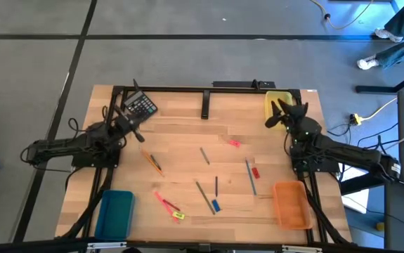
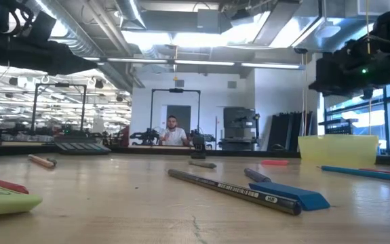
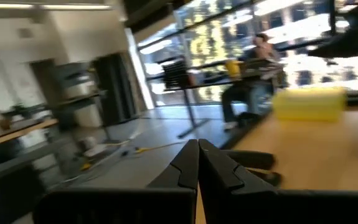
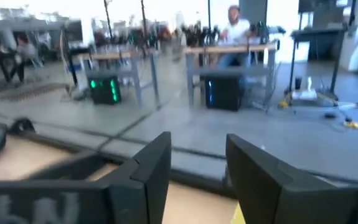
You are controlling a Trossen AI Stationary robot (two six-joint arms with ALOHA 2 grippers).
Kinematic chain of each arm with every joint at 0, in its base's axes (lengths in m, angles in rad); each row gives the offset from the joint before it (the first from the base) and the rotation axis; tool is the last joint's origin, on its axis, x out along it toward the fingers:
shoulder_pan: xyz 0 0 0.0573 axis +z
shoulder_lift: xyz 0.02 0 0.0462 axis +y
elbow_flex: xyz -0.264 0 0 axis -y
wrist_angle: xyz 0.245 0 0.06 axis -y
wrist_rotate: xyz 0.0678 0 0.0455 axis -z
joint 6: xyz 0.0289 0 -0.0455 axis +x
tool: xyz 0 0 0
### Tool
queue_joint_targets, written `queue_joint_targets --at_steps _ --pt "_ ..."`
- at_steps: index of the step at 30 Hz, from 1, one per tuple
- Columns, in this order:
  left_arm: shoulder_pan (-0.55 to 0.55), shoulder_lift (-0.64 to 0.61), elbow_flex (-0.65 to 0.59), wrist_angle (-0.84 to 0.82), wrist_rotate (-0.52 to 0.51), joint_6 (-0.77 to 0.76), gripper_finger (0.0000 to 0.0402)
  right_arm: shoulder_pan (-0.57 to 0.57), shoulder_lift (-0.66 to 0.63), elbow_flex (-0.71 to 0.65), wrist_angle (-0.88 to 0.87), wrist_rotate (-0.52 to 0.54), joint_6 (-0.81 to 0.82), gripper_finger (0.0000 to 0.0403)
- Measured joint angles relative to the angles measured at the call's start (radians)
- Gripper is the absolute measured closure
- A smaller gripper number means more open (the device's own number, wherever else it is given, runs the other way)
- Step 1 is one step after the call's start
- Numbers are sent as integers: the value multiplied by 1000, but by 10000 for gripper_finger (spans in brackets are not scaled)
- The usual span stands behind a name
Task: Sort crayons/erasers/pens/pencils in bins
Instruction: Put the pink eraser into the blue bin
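Crayons, erasers, pencils and pens lie loose on the wooden table: an orange crayon (image 1: 152,163), a pink-red crayon (image 1: 165,202), a yellow-green eraser (image 1: 178,215), a blue eraser (image 1: 216,205), a red eraser (image 1: 256,172), a pink eraser (image 1: 234,143), grey pencils (image 1: 204,197) and a blue pen (image 1: 250,176). The yellow bin (image 1: 277,105) stands at the far right, the orange bin (image 1: 291,204) at the near right, the teal bin (image 1: 114,213) at the near left. My left gripper (image 3: 197,165) is shut and empty near the calculator. My right gripper (image 4: 197,165) is open and empty over the yellow bin's near left edge.
A black calculator (image 1: 140,105) lies at the far left, beside my left gripper. A dark bar (image 1: 205,104) juts from the frame at the far edge. A person sits in the room beyond the table (image 2: 173,132). Bare wood lies between the scattered items and the far edge.
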Motion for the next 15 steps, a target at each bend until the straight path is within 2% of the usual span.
queue_joint_targets --at_steps 8,15 --pt "54 0 0 8 37 1 401 -119 114 0 106 -250 -27 246" --pt "54 0 0 -2 24 -12 401 -122 164 0 121 -403 32 246"
